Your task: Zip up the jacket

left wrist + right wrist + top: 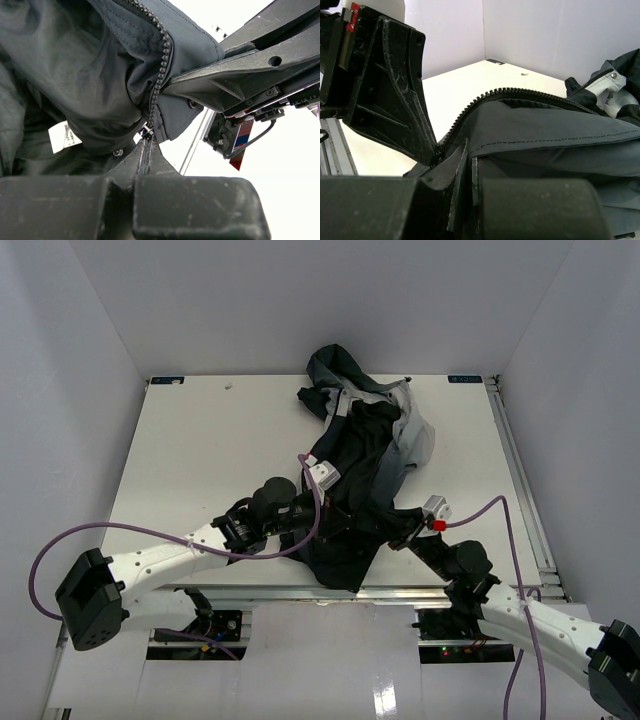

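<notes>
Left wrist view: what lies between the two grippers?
Seen there: a fold of dark navy fabric jacket with black zipper teeth, joining left gripper and right gripper.

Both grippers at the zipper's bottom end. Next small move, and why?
Probably ease the left gripper along the zipper teeth, away from the right gripper. Both are shut low on the jacket, left pinching at the slider, right clamping fabric, and the teeth beyond look unmeshed.

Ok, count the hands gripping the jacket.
2: the left hand pinches the jacket at the zipper bottom; the right hand clamps fabric beside it.
</notes>
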Action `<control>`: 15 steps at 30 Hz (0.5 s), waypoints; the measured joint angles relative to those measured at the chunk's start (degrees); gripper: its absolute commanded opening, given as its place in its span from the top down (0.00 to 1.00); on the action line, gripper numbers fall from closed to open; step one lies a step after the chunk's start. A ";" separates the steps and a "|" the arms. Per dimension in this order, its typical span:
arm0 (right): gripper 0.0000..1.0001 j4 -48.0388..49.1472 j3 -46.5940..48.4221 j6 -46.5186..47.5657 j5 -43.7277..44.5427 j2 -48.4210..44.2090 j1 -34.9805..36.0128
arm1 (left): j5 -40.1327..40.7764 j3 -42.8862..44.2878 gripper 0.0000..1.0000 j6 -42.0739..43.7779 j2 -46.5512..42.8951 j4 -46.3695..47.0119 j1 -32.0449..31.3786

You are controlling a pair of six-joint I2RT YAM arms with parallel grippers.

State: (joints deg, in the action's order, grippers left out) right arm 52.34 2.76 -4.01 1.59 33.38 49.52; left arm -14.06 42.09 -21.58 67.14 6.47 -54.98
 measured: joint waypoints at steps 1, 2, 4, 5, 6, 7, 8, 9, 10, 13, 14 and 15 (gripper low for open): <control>0.92 -0.01 0.00 0.00 0.11 0.12 0.00 | 0.04 0.00 1.00 -0.07 -0.03 -0.23 0.00; 0.92 0.01 0.00 0.00 0.20 0.24 0.00 | 0.06 0.00 1.00 -0.10 -0.03 -0.26 0.00; 0.92 0.01 0.00 0.00 0.42 0.60 0.00 | 0.09 0.00 1.00 -0.15 -0.07 -0.40 0.00; 0.92 0.03 0.00 0.00 0.59 0.86 0.00 | 0.09 0.00 1.00 -0.22 -0.07 -0.43 0.00; 0.92 0.08 0.00 -0.01 0.75 1.08 0.00 | 0.10 0.00 1.00 -0.29 -0.07 -0.46 0.00; 0.92 0.13 0.00 -0.03 0.93 1.31 0.00 | 0.11 0.00 1.00 -0.37 -0.07 -0.49 0.00; 0.92 0.17 0.00 -0.07 1.16 1.58 0.00 | 0.13 0.00 1.00 -0.47 -0.07 -0.49 0.00; 0.92 0.30 0.00 -0.10 1.38 1.85 0.00 | 0.13 0.00 1.00 -0.53 -0.07 -0.49 0.00; 0.92 0.56 0.00 -0.18 1.54 2.18 0.00 | 0.14 -0.01 1.00 -0.56 -0.07 -0.49 0.01; 0.92 1.70 0.00 -0.39 1.84 3.30 0.02 | 0.36 -0.02 1.00 -0.59 -0.07 -0.55 0.00; 0.92 1.83 0.00 -0.45 1.93 3.59 0.01 | 0.59 -0.02 1.00 -0.59 -0.07 -0.65 0.00; 0.92 1.91 0.00 -0.49 2.03 3.82 0.01 | 0.83 -0.03 1.00 -0.59 -0.07 -0.80 0.00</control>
State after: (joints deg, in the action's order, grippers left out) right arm 54.25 2.76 -4.50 3.62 37.20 49.53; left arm -13.23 42.06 -22.17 67.07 5.67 -54.98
